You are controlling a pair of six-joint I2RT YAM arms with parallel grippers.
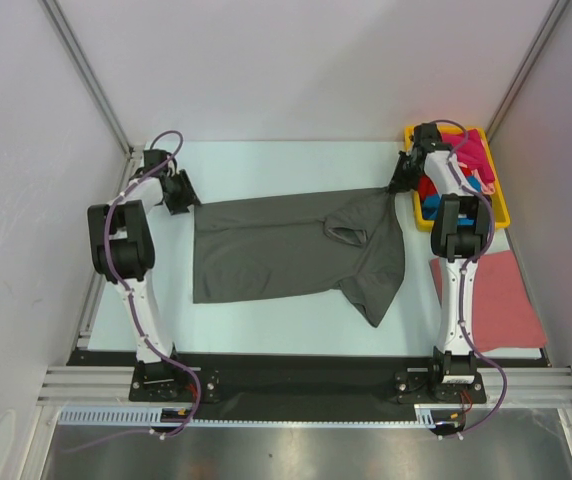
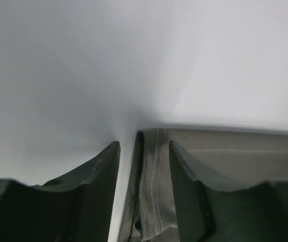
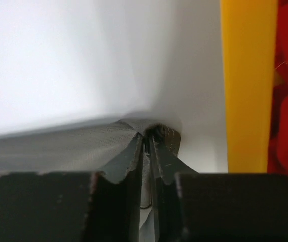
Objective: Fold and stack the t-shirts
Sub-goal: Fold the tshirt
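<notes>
Your grey shirt [image 1: 286, 255] lay spread flat mid-table. Your right gripper [image 3: 146, 138] pinched its far right corner, just beside the tray [image 3: 247, 85]. The fingers of your left gripper [image 2: 144, 145] stood spread around the far left hem.

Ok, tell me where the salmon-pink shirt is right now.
In the top view, the salmon-pink shirt lies flat on the table, at its right edge, just right of the right arm and below the yellow tray.
</notes>
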